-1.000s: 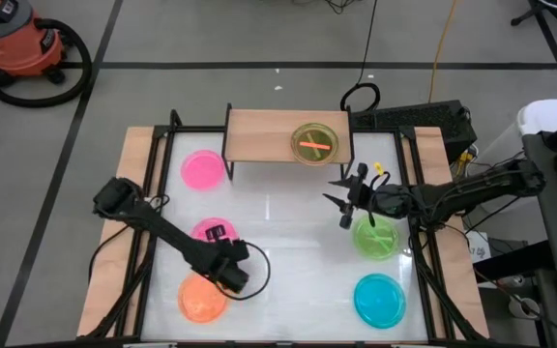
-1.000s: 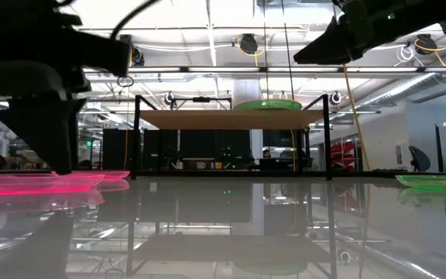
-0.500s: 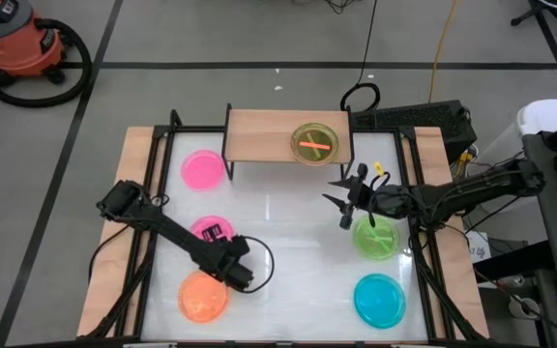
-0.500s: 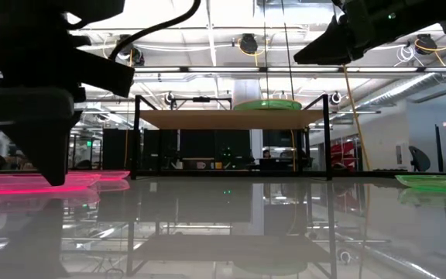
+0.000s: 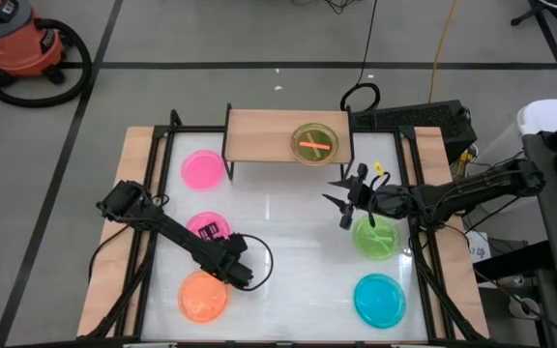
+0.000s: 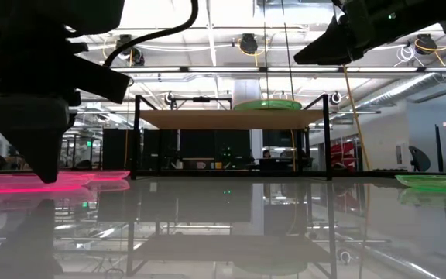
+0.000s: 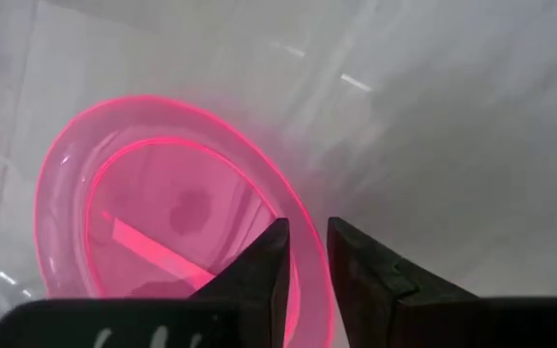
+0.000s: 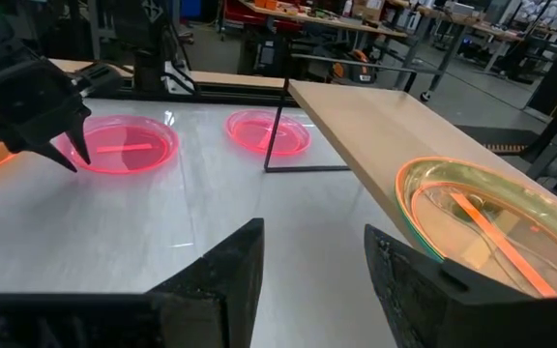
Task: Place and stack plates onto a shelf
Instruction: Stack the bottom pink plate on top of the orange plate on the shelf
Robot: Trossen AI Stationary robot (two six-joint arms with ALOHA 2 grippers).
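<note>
Easing nearer, the left gripper (image 7: 305, 253) is straddling a pink plate's (image 7: 167, 217) rim with narrowly parted fingers; the right gripper (image 8: 307, 253) is hovering spread.

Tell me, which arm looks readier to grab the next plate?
The left. Its gripper already straddles the rim of a pink plate, while the right gripper hangs open above the table.

Plate stack (image 5: 315, 143) atop shelf (image 5: 259, 135)
</note>
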